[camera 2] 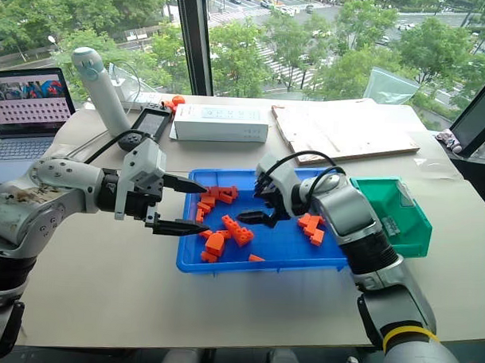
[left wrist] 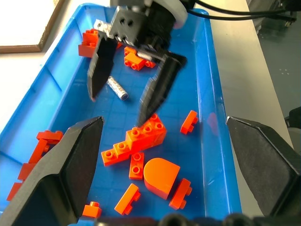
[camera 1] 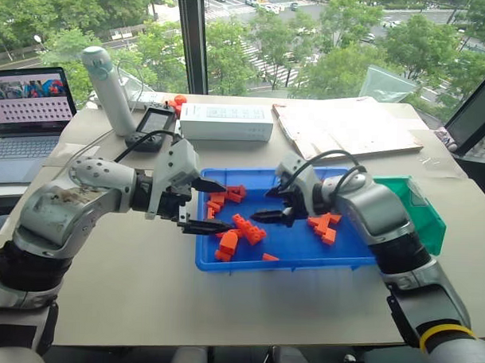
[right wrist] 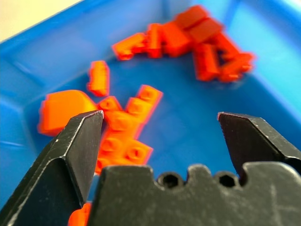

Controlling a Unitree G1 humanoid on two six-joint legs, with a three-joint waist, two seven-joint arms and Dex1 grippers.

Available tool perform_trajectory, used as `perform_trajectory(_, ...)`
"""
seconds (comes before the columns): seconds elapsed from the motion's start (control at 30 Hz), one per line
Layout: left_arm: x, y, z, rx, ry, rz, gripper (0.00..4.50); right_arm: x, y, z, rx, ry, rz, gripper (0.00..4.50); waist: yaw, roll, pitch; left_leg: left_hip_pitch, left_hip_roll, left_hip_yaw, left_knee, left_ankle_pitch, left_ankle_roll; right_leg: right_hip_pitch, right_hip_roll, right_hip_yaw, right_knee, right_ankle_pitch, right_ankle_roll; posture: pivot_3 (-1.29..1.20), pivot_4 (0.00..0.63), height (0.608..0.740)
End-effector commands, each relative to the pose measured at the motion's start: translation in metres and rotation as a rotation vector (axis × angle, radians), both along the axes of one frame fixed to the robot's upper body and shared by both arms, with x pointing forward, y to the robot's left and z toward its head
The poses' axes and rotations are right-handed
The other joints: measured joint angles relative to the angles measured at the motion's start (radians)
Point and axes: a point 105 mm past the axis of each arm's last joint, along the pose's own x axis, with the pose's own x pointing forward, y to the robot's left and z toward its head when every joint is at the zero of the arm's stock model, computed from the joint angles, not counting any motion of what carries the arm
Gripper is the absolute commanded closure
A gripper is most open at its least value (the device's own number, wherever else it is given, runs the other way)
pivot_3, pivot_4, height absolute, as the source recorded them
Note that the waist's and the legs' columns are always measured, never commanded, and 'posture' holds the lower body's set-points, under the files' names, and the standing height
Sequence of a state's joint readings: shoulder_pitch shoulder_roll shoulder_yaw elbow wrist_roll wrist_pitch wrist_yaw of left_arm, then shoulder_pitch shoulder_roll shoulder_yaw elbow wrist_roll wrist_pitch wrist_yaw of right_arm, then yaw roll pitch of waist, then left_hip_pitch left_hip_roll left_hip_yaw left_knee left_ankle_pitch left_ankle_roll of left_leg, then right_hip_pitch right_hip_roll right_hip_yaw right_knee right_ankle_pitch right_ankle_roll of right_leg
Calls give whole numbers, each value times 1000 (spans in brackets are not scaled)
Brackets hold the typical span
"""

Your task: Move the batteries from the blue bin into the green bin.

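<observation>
A slim silvery battery (left wrist: 116,88) lies on the floor of the blue bin (camera 1: 300,246), among orange bricks (camera 1: 247,229). My right gripper (left wrist: 116,108) hangs open above the blue bin, holding nothing. My left gripper (camera 1: 224,206) is open and empty over the bin's left edge, pointing right across the bricks. The green bin (camera 2: 378,183) stands against the blue bin's right end, behind my right forearm.
More orange bricks (camera 1: 325,226) lie at the blue bin's right end and its back left corner. Behind the bin are a white box (camera 1: 226,122), a flat brown board (camera 1: 348,125), a white upright device (camera 1: 110,85) and a laptop (camera 1: 26,110).
</observation>
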State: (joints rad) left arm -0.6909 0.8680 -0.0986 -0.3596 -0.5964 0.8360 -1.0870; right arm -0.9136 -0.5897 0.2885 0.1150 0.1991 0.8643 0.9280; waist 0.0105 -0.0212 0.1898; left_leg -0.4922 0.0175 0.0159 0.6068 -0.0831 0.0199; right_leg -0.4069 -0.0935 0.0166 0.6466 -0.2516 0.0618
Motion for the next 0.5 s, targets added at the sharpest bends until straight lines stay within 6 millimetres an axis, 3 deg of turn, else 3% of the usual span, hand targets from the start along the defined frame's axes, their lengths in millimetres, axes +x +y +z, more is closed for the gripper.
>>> perform_trajectory(0.03, -5, -1, 10, -13, -38, -18, 0, 10, -23, 12, -16, -69, -43, 47, -1, 0, 0, 0, 0, 0, 0, 0, 0, 0, 0, 0, 0, 0, 0, 0, 150, 740)
perform_trajectory(0.5, -6, -1, 8, -8, -34, -19, 0, 11, -21, -42, -29, 79, -143, 47, -16, 0, 0, 0, 0, -1, -1, 4, 6, 0, 1, 0, 1, 0, 0, 0, 150, 740)
